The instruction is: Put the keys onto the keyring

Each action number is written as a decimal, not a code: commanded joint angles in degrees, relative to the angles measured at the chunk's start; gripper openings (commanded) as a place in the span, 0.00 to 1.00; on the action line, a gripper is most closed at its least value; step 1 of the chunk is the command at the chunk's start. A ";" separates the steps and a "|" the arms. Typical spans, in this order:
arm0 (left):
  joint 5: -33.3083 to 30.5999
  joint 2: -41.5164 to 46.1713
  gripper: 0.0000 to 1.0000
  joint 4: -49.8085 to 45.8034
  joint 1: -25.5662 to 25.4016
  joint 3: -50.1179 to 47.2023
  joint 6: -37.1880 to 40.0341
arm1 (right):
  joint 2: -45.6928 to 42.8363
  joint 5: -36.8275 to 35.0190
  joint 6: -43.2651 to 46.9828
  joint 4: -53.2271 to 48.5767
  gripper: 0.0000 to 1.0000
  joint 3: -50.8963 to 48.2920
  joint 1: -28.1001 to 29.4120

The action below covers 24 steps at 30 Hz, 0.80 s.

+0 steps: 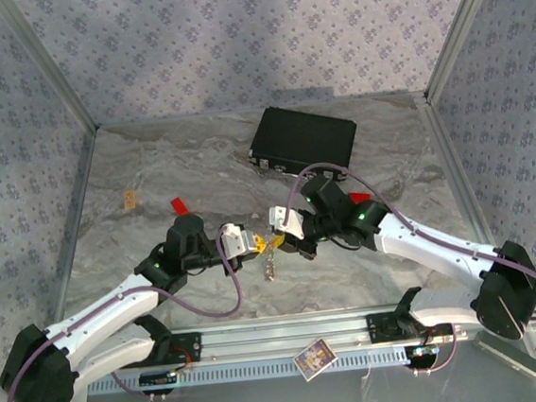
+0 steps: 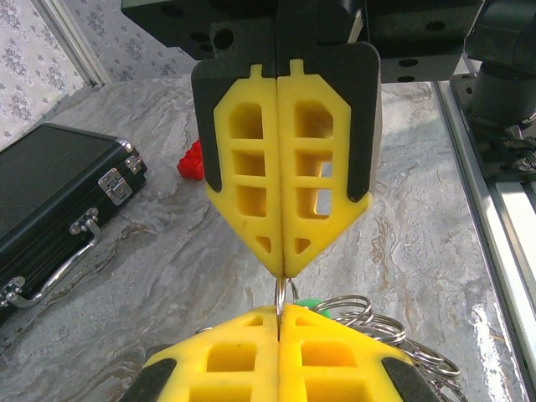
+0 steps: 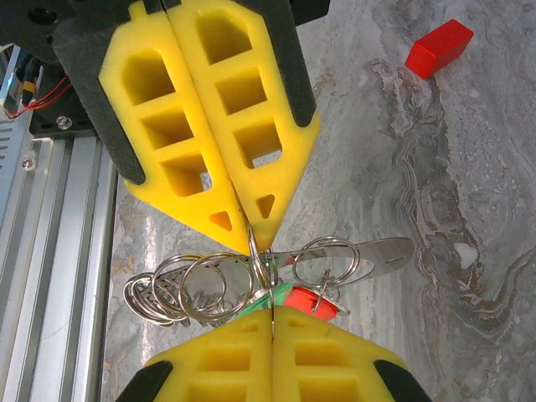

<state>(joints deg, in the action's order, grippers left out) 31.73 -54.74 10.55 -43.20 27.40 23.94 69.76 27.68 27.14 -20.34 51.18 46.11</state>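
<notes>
Both grippers meet tip to tip over the middle of the table. My left gripper [image 1: 261, 246] [image 2: 283, 310] and my right gripper [image 1: 277, 239] [image 3: 272, 311] are each shut on the same thin metal ring [image 2: 283, 291] of the keyring [image 3: 197, 289], a bunch of silvery rings hanging between and below the tips [image 1: 270, 263]. The green-headed key [image 3: 281, 293] and the red-headed key [image 3: 316, 302] sit in the bunch right at the right gripper's tips. A flat metal tab [image 3: 381, 251] sticks out of the bunch. In the left wrist view part of the green head [image 2: 310, 303] peeks beside the rings [image 2: 373, 316].
A black case [image 1: 302, 141] [image 2: 50, 193] lies at the back, behind the grippers. Red blocks lie on the table [image 1: 181, 205] [image 1: 360, 197] [image 3: 440, 46]. A small tan piece [image 1: 130, 199] sits far left. The aluminium rail [image 1: 281, 337] runs along the near edge.
</notes>
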 commanded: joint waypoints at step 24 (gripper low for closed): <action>2.02 2.22 0.00 11.58 -0.27 -3.23 -5.27 | -4.63 3.05 -3.88 12.20 0.16 -8.42 -1.48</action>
<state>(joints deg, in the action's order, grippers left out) 31.75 -53.34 18.26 -43.20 24.05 19.38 66.28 30.26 23.35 -7.99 42.98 44.86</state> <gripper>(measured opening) 0.046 0.163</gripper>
